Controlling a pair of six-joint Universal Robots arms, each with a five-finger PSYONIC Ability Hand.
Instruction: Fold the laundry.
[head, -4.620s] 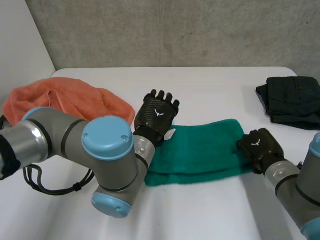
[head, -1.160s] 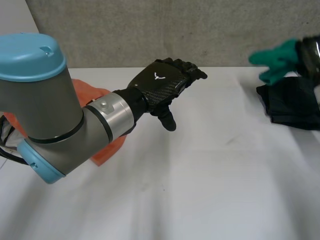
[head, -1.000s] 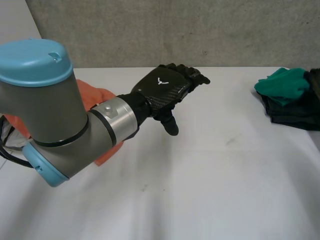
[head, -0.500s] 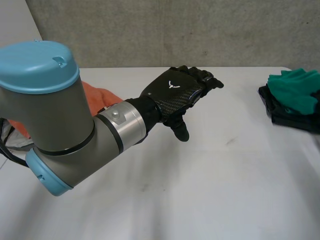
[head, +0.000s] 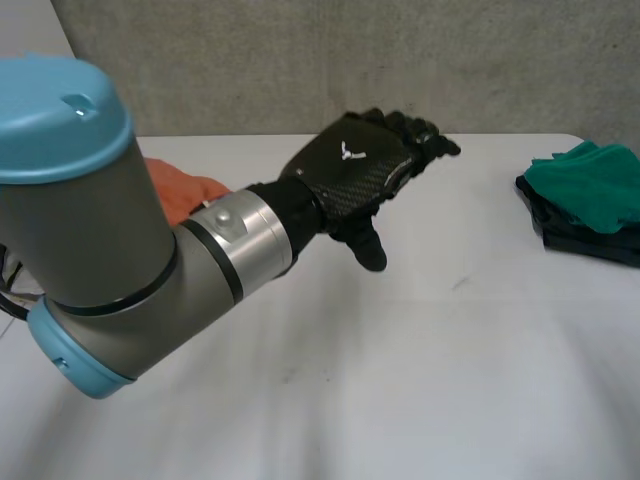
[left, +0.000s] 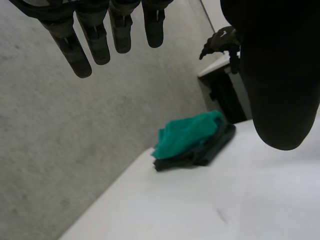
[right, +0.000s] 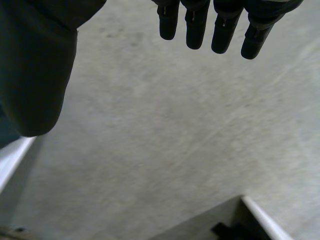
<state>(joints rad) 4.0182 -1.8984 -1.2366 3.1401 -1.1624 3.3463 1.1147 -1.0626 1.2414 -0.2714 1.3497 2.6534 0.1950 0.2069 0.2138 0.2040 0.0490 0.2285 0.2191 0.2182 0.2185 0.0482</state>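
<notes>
Green towel (head: 590, 185) now sits on the dark pile (head: 585, 240), far right of the counter (head: 450, 350), no longer mid-counter. Left hand (head: 365, 175) hovers straight-fingered, empty; right hand (right: 222, 27) likewise. Risk: loosely dropped towel may slump unfolded off the pile.

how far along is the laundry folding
Done: the green towel lies folded on top of the dark folded pile at the far right of the table. In hand: nothing; the left hand hovers open over the table's middle, and the right hand is open too. Left: the orange cloth, largely hidden behind the left arm, looks not yet folded.
</notes>
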